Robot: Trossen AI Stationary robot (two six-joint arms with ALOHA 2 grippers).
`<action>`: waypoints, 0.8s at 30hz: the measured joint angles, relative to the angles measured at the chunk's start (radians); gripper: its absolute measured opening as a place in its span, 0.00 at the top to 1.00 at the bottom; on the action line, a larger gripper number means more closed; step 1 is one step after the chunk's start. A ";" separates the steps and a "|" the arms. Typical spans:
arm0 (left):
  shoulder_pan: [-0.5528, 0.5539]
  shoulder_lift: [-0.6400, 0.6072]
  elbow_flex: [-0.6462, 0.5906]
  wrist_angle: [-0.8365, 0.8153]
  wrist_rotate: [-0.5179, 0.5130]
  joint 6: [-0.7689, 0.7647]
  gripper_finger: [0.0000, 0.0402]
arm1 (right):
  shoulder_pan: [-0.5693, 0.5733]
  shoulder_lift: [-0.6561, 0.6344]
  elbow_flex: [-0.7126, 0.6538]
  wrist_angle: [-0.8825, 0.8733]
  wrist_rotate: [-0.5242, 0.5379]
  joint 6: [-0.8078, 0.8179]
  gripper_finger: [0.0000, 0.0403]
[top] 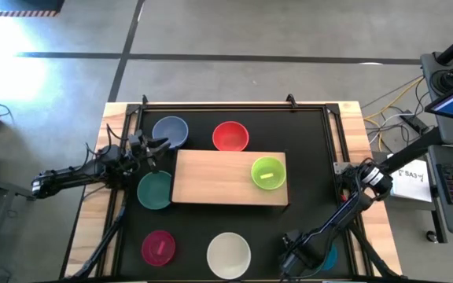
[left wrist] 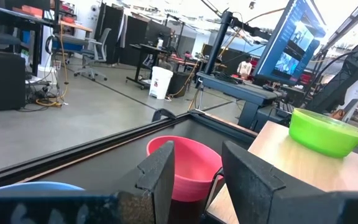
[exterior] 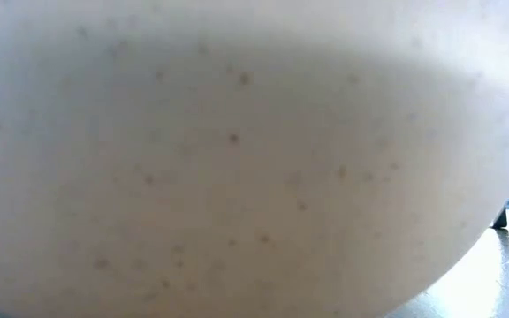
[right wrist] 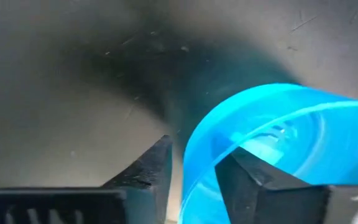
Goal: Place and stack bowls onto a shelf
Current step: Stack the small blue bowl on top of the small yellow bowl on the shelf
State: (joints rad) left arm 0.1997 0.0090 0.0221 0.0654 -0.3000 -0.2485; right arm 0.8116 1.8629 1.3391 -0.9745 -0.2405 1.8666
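One yellow-green bowl [top: 268,173] on shelf [top: 211,181], right claw [right wrist: 191,180] straddling teal-blue bowl [right wrist: 291,143] rim

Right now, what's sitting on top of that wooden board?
Only a yellow-green bowl, at the right end of the board. Something pale yellow shows inside it; I can't tell what, or whether it's just part of the bowl.

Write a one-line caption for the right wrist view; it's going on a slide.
Right gripper straddles the rim of the teal-blue bowl on the black tabletop.

Yellow-green bowl [top: 268,173] upright on pale wood shelf [top: 211,179]; other bowls around
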 joint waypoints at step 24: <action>0.000 0.000 0.000 0.000 0.000 0.000 0.71 | -0.002 -0.006 0.303 0.195 0.113 -0.554 0.98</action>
State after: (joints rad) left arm 0.2001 0.0090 0.0220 0.0655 -0.2999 -0.2485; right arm 0.8098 1.8572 1.6425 -0.7794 -0.1276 1.3130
